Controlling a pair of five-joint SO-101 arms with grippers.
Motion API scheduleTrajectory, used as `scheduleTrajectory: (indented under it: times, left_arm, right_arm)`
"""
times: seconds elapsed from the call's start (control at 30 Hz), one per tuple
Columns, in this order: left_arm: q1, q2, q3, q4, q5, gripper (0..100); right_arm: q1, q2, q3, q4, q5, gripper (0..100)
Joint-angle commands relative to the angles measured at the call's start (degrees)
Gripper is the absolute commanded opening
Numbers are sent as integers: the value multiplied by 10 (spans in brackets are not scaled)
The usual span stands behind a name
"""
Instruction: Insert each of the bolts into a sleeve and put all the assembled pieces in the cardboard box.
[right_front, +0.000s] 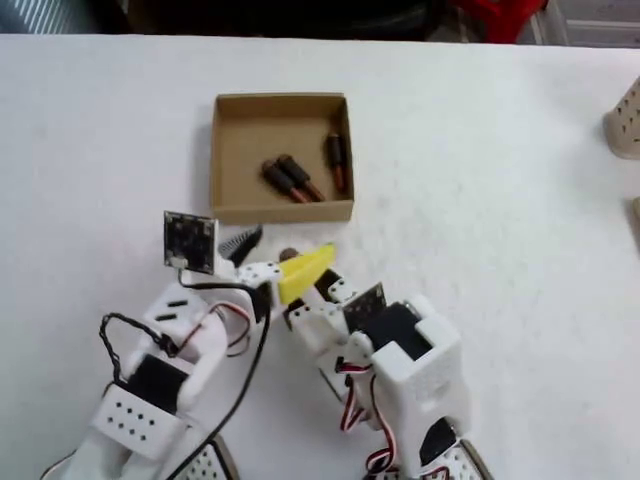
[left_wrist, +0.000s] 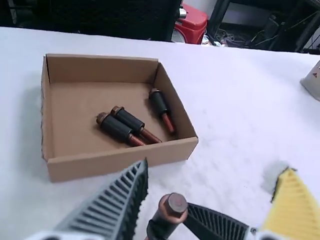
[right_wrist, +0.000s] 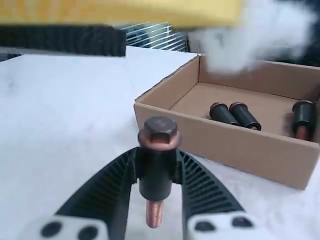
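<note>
Over the white table (right_front: 500, 200) beside the cardboard box (right_front: 281, 209), the right hand (right_wrist: 157, 165) grips a sleeved bolt (right_wrist: 158, 132)

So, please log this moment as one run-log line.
right gripper: shut on copper bolt in black sleeve | brown cardboard box: three assembled pieces inside

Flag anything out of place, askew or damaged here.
Nothing stands out. Three assembled pieces lie inside the cardboard box, which looks intact. A fourth, bolt seated in its sleeve, is clamped in the right tool just outside the box.
</note>
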Motion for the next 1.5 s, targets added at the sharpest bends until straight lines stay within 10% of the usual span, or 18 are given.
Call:
scheduleTrajectory:
  times: [0.0, 0.2, 0.43, 0.97, 1.47]
  left_arm:
    - [-11, -7, -45, -3, 25, 407]
    - [-18, -92, -45, 29, 26, 369]
    - [-43, -255, -44, 166, 25, 11]
    - [-228, -284, -39, 389, -76, 23]
    - [-353, -284, 141, 267, -147, 23]
  right_arm:
    - [3, -9, -7, -16, -3, 18]
    - [3, -9, -7, -16, -3, 18]
    - [3, -9, -7, -16, -3, 18]
    - [8, -10, -4, -16, -3, 18]
    - [100, -175, 59, -6, -4, 18]
